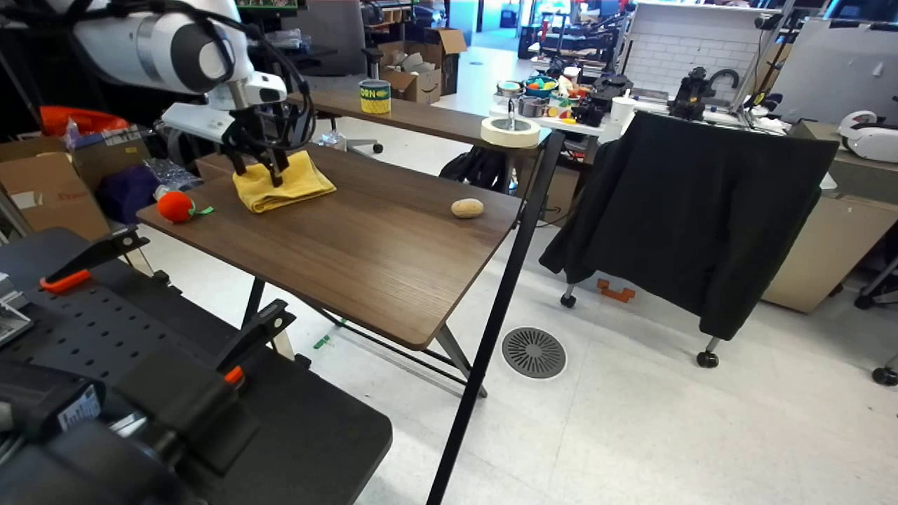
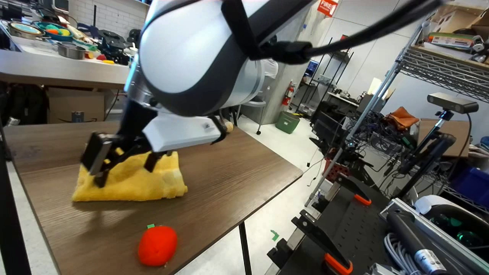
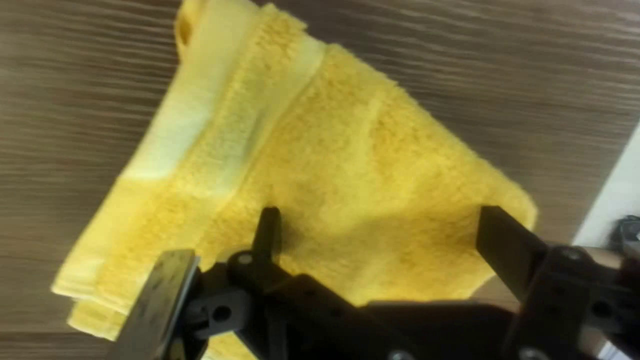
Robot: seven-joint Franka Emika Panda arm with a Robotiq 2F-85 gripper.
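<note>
Brown wood grain covers the table point(image 1: 379, 252) across the middle of the frame in an exterior view, with pale floor point(image 1: 631, 435) filling the lower right around a round drain grate point(image 1: 534, 352). The gripper point(image 1: 258, 174) is at the upper left, just over a folded yellow towel point(image 1: 309, 184) on the table. A red-orange ball-like object point(image 1: 174, 207) sits at the table's left edge and a tan, potato-shaped object point(image 1: 467, 208) toward its right edge. On a brown ledge point(image 1: 435, 125), upper centre, stands a can point(image 1: 375, 98) lettered "ORN"; a tape roll point(image 1: 511, 133) lies farther right. An open cardboard box point(image 1: 426, 88) behind holds pale contents, and black cloth point(image 1: 687, 210) hangs at right.

In an exterior view, a red sign point(image 2: 327, 7) at the top reads "FIRE". Upper left, a teal bowl point(image 2: 57, 38) holds orange and yellow pieces beside a metal pot point(image 2: 71, 52) whose inside I cannot make out. A green bin point(image 2: 287, 123) stands right of centre on the floor; at upper right, a wire shelf point(image 2: 439, 72) carries a carton point(image 2: 450, 41) with print too small to read. The towel lies left of centre below the gripper.

In the wrist view, the towel crosses the middle on the blurred table. The fingers point(image 3: 505, 250) are spread wide apart over it; whether their tips touch it I cannot tell.
</note>
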